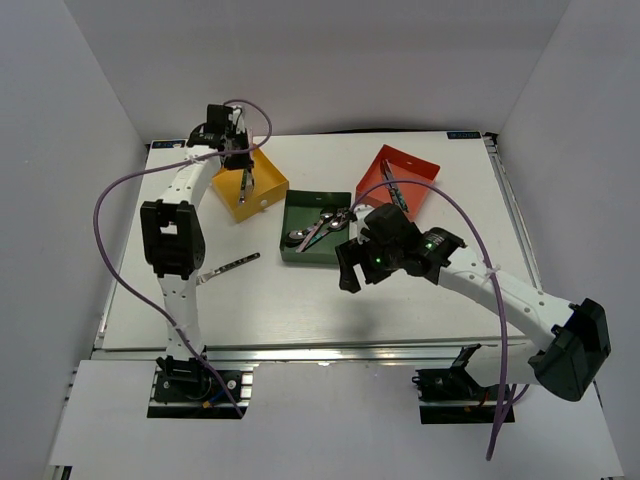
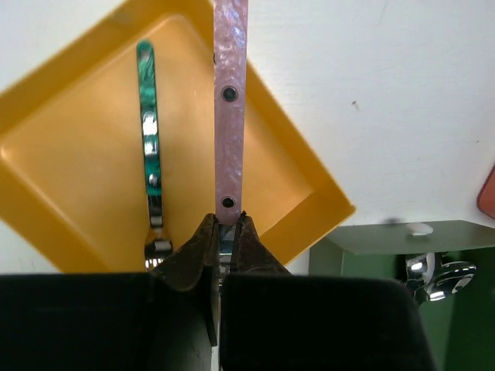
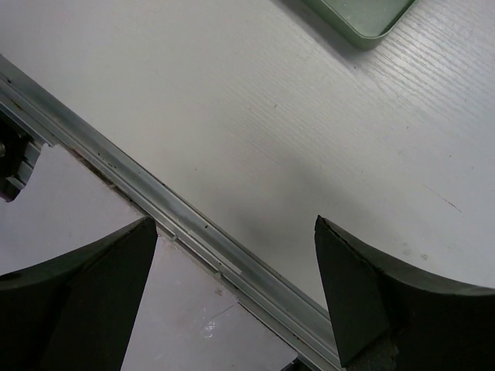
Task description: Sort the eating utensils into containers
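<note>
My left gripper [image 1: 236,150] [image 2: 224,220] is shut on the metal end of a pink-handled utensil [image 2: 230,116] and holds it over the yellow tray [image 1: 268,180] [image 2: 69,154]. A teal-handled fork [image 2: 149,139] lies in that tray. The dark green tray [image 1: 296,205] [image 2: 371,239] holds spoons [image 1: 320,226] [image 2: 433,270]. The red-orange tray [image 1: 415,165] holds utensils [image 1: 393,190]. One slim utensil [image 1: 228,267] lies loose on the table left of centre. My right gripper [image 1: 350,272] [image 3: 236,255] is open and empty above the table, in front of the green tray.
The metal rail of the table's near edge [image 3: 155,209] runs under the right gripper. A corner of the green tray [image 3: 363,15] shows at the top of the right wrist view. White walls enclose the table on three sides.
</note>
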{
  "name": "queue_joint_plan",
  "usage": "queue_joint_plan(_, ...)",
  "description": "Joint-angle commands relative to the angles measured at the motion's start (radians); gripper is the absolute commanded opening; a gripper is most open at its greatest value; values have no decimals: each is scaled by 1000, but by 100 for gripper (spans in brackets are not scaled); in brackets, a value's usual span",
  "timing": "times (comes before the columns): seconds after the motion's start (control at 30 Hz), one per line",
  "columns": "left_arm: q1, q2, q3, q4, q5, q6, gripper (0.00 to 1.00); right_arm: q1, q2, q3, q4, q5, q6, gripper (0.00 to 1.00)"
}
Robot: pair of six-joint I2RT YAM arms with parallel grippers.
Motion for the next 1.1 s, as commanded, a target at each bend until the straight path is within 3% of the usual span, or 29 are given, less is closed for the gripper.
queue_joint_plan(0.0, 13, 42, 125, -71, 123, 88, 0, 4, -20, -8, -12, 33, -9, 87)
queue_joint_plan(0.27, 70, 60, 113, -40, 120, 111, 14, 3, 22, 15, -21, 43, -6, 87)
queue_joint_plan(0.4, 70, 45, 90, -48, 78, 100, 42, 4, 62, 60, -30, 51, -8, 87)
queue_joint_plan(0.47, 68, 14, 67, -37, 62, 91, 50, 4, 86, 89, -30, 53, -9, 87)
queue_joint_plan(0.5, 68, -21, 59, -29, 61, 82, 65, 4, 94, 97, -30, 53, -9, 87)
queue_joint_plan(0.57, 70, -59, 53, -23, 36, 65, 77, 4, 118, 111, -24, 50, -9, 87)
queue_joint_plan(0.67, 68, -157, 16, -20, 18, 28, 83, 4, 155, 140, -16, 42, -12, 87)
queue_joint_plan(0.7, 68, -223, -29, -12, -14, -19, 98, 4, 164, 153, -13, 40, -14, 87)
queue_joint_plan(0.77, 68, -291, -93, -12, -76, -91, 98, 4, 193, 167, 2, 36, -21, 88)
queue_joint_plan(0.8, 70, -326, -169, -23, -179, -190, 98, 4, 206, 189, 4, 34, -23, 88)
queue_joint_plan(0.97, 70, -565, -389, -112, -336, -466, 98, 4, 280, 259, 5, 16, -29, 87)
queue_joint_plan(1.07, 79, -691, -554, -222, -395, -737, 98, 4, 284, 264, 13, 1, -29, 87)
